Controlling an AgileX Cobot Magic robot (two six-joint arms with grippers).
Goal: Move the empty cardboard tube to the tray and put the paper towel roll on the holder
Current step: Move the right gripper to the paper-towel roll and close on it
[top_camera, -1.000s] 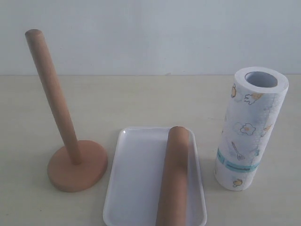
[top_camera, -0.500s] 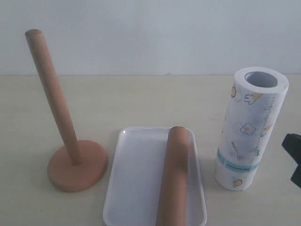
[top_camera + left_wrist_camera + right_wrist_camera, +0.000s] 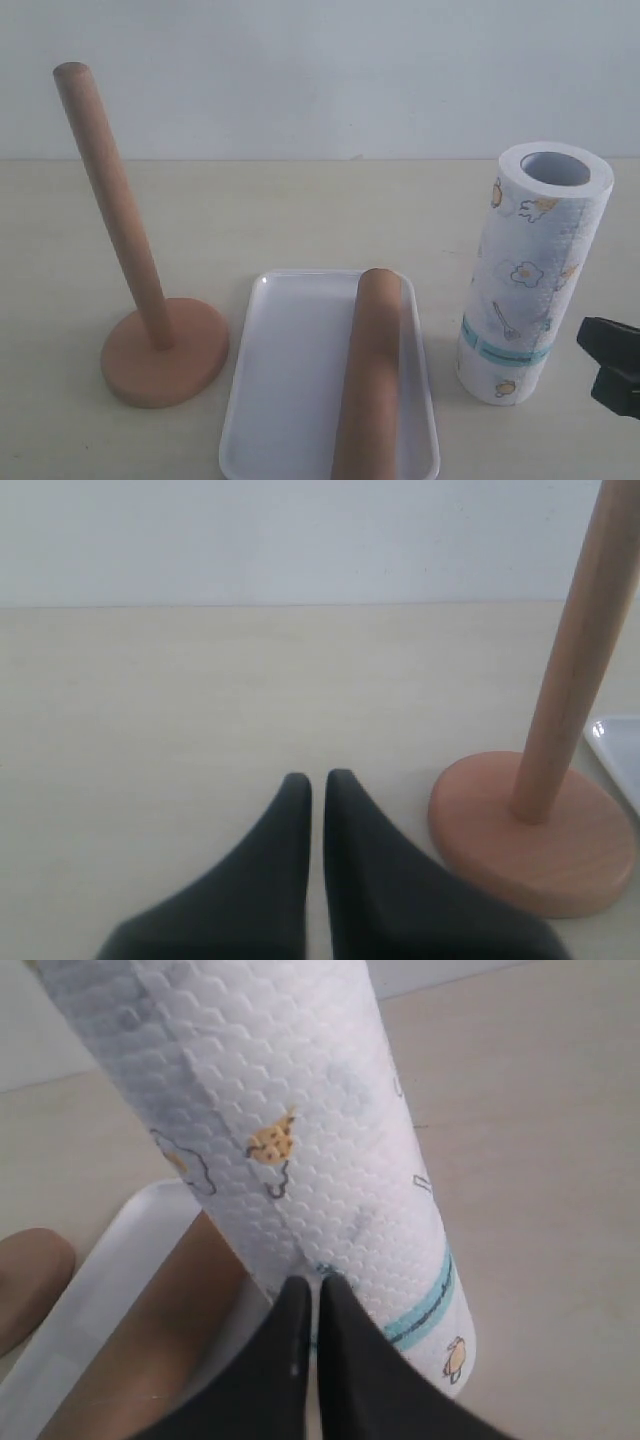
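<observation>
The brown cardboard tube (image 3: 368, 375) lies lengthwise in the white tray (image 3: 285, 370) at the front centre. The paper towel roll (image 3: 530, 270) stands upright on the table right of the tray. The wooden holder (image 3: 140, 300) stands left of the tray, its rod bare. My right gripper (image 3: 612, 368) enters at the right edge, a little apart from the roll; in the right wrist view the gripper (image 3: 313, 1285) is shut and empty, its tips pointing at the roll (image 3: 300, 1130). My left gripper (image 3: 312, 780) is shut over bare table beside the holder's base (image 3: 535, 830).
The beige table (image 3: 300, 210) runs back to a pale wall. The tray's rim (image 3: 615, 742) shows just past the holder in the left wrist view. The tube (image 3: 150, 1330) and tray (image 3: 120, 1260) lie beyond the roll in the right wrist view.
My right gripper has come into the exterior view from the right edge and moved further in toward the roll. The roll, tube, tray and holder have not moved.
</observation>
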